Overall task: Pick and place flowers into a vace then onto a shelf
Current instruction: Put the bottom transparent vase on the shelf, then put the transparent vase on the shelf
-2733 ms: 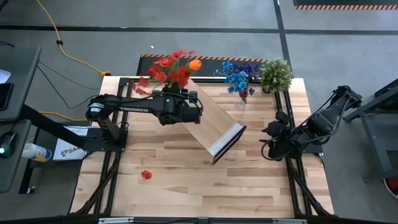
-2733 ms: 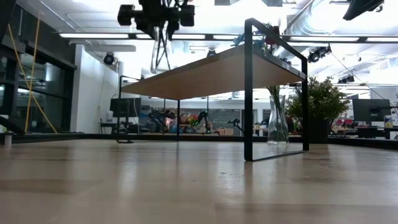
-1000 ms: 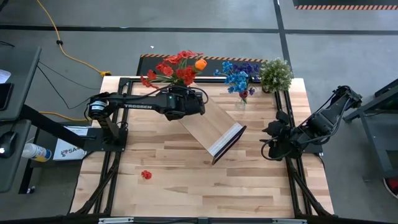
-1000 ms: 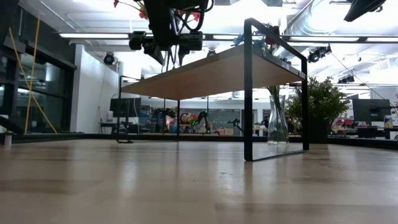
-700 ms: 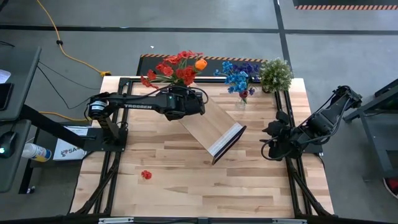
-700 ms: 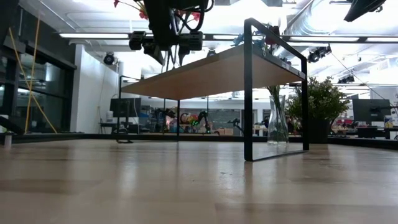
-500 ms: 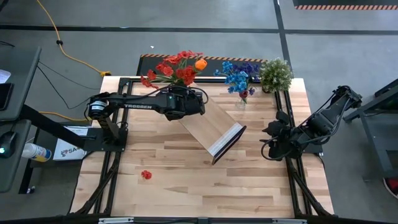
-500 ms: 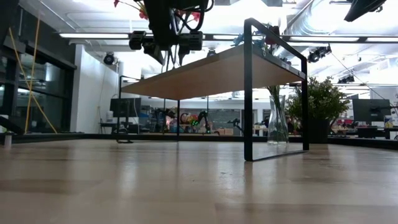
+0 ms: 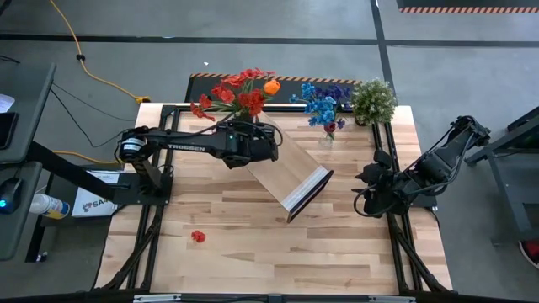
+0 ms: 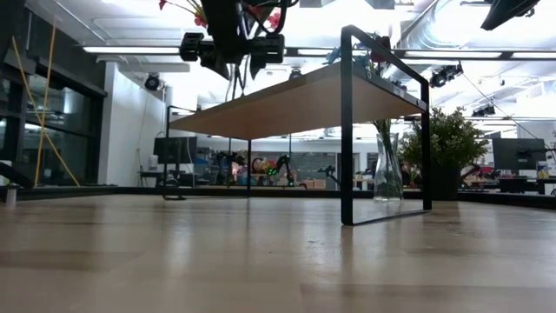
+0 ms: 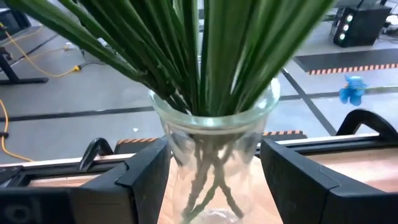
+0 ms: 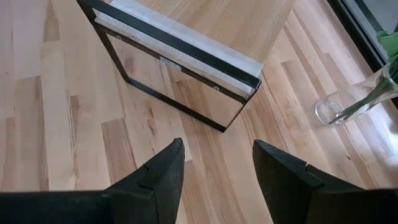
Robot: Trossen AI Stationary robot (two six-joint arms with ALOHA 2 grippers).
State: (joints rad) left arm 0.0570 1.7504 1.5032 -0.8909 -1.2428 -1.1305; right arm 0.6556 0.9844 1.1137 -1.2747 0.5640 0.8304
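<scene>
High view: left claw (image 9: 253,141) edged right with the flowers (image 9: 240,91).

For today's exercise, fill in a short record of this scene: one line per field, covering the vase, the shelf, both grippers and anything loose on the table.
left gripper: fingers either side of a glass vase, contact not clear
vase contents: green stems of red and orange flowers
shelf: standing on the table, vase at its far end
right gripper: open, empty, waiting at the table's right edge
second vase: on the table, holds blue flowers
loose item: red bloom on the table
</scene>
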